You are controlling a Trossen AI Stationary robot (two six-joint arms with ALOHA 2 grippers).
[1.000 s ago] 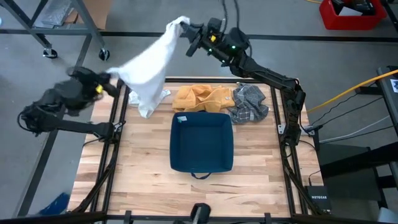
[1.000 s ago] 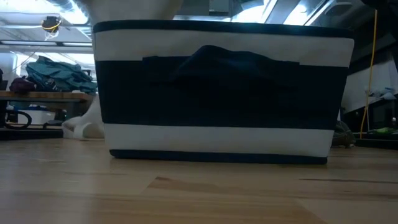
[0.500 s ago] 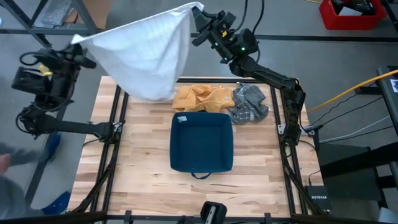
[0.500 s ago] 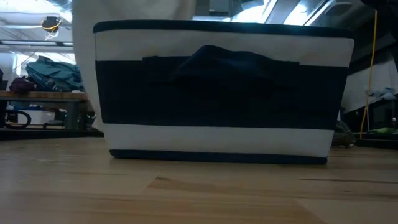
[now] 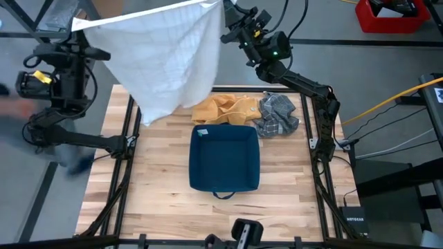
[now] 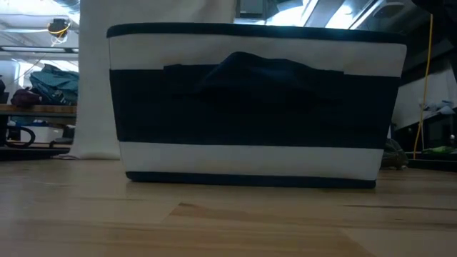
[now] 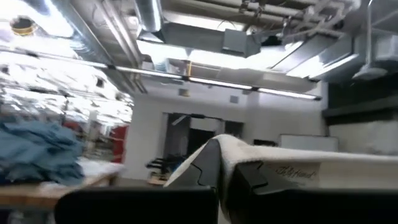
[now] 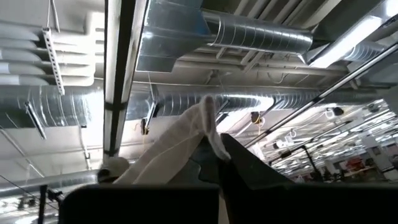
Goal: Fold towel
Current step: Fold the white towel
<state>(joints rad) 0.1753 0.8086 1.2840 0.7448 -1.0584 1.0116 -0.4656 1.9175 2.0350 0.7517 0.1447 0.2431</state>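
Wooden table [image 5: 159,187] carries a dark blue bin [image 5: 224,157] at its middle, with an orange cloth [image 5: 223,108] and a grey cloth [image 5: 278,114] just beyond it. High over the far left corner hangs the white towel [image 5: 169,59], stretched out between both arms. Left gripper [image 5: 77,28] pinches one top corner tight, right gripper [image 5: 221,8] the other.

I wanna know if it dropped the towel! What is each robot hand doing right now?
Left gripper: shut on one top corner of the white cloth towel.
Right gripper: shut on the towel's other top corner.
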